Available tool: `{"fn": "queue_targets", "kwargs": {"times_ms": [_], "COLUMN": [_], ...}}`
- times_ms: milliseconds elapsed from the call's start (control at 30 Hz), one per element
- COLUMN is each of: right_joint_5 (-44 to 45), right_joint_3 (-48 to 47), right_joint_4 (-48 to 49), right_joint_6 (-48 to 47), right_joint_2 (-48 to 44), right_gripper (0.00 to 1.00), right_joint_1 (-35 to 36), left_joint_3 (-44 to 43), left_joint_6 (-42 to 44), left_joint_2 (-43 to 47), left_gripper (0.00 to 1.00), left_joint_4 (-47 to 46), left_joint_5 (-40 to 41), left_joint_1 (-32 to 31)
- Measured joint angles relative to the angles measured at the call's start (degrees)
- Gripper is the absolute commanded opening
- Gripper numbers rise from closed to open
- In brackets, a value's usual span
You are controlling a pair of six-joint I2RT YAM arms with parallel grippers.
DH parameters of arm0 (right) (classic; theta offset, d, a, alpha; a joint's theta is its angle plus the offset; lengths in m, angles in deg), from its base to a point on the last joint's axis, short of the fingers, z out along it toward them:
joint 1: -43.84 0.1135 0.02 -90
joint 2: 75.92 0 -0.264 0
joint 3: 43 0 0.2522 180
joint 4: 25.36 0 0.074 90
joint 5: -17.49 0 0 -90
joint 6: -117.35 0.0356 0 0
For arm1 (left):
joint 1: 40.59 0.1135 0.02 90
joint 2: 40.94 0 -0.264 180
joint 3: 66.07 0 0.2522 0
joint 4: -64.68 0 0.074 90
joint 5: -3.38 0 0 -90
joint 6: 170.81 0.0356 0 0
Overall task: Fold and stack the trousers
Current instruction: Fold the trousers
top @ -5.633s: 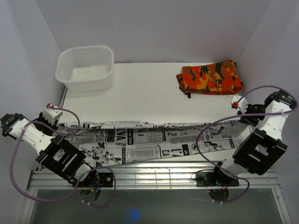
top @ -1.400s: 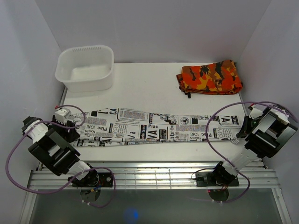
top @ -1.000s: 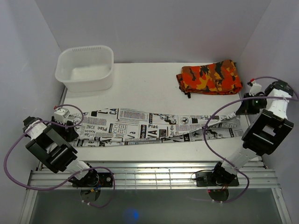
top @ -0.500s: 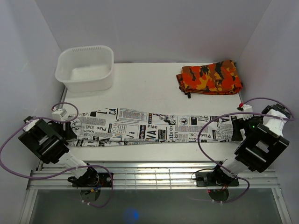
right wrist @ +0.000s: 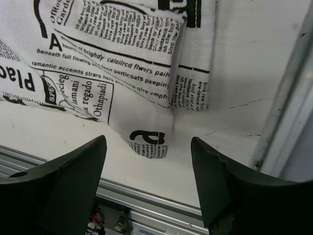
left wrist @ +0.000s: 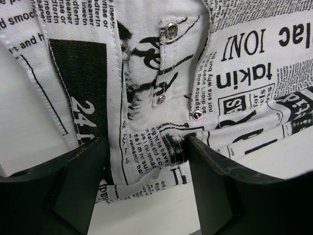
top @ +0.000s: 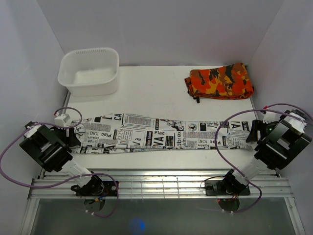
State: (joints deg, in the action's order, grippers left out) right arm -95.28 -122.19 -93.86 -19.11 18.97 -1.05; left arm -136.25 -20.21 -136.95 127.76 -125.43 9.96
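Observation:
The trousers point(top: 161, 133), white with black newspaper print, lie flat in a long strip across the table point(top: 156, 93), waist at the left. My left gripper point(top: 73, 135) is at the waist end. In the left wrist view its jaws stand apart and open, straddling the waistband point(left wrist: 156, 122) with its metal snaps, and the left gripper point(left wrist: 145, 142) has fabric lying between the fingers point(left wrist: 73, 181). My right gripper point(top: 254, 132) is at the hem end. The right wrist view shows the right gripper point(right wrist: 147, 142) open over the hem corner point(right wrist: 149, 142), clear of the cloth.
A white plastic basin point(top: 89, 71) stands at the back left. A folded orange, red and black camouflage garment point(top: 220, 81) lies at the back right. An aluminium rail point(top: 156, 183) runs along the near table edge, close below the right gripper's fingers point(right wrist: 63, 186).
The right arm has come down and forward from beside the camouflage garment to the hem end, its jaws now open. The left arm came down and slightly right. The trousers stay flat.

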Motion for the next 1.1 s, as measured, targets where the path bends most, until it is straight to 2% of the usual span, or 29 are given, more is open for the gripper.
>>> {"fn": "queue_targets", "kwargs": {"times_ms": [200, 300, 333, 400, 433, 533, 700, 867, 967, 1067, 1100], "right_joint_5": [0.35, 0.28, 0.31, 0.20, 0.22, -0.79, -6.80, -11.15, -10.80, -8.44, -7.10], "right_joint_3": [6.54, 8.20, 8.57, 9.53, 9.88, 9.07, -1.75, -12.50, -11.91, -6.14, -4.04], "right_joint_4": [3.30, 3.91, 4.13, 4.63, 4.66, 3.91, -2.16, -3.19, -0.39, 3.78, 4.39], "right_joint_6": [6.78, 9.62, 10.34, 11.43, 11.82, 12.50, 11.61, 6.99, 1.95, -3.54, -5.22], "right_joint_2": [3.13, 2.43, 2.25, 2.14, 2.25, 2.82, 3.45, 1.90, -2.03, -6.62, -7.21], "right_gripper": [0.70, 0.63, 0.50, 0.35, 0.23, 0.08, 0.08, 0.08, 0.08, 0.08, 0.11], "right_joint_1": [-0.07, -0.11, -0.11, -0.11, -0.11, -0.09, 1.03, 7.08, 10.86, 11.93, 11.74], "left_joint_3": [-0.33, -0.33, -0.33, -0.31, -0.31, -0.07, 0.87, 1.42, 1.53, 1.57, 1.57], "left_joint_6": [-0.02, 0.02, 0.04, 0.20, 0.22, 0.37, 0.35, -0.09, -0.57, -1.18, -1.33], "left_joint_2": [0.11, 0.13, 0.20, 0.28, 0.31, 0.37, 0.79, 0.81, 0.81, 0.81, 0.81], "left_gripper": [0.79, 0.79, 0.79, 0.79, 0.79, 0.79, 0.79, 0.79, 0.78, 0.77, 0.77], "left_joint_4": [0.42, 0.44, 0.46, 0.44, 0.42, 0.17, -0.44, -0.39, -0.83, -1.38, -1.51], "left_joint_5": [0.09, 0.20, 0.26, 0.39, 0.48, 0.52, 0.44, -0.35, -0.31, 0.00, 0.11], "left_joint_1": [-0.04, -0.04, -0.04, -0.04, -0.04, -0.04, -0.04, -0.07, -0.07, -0.07, -0.07]}}
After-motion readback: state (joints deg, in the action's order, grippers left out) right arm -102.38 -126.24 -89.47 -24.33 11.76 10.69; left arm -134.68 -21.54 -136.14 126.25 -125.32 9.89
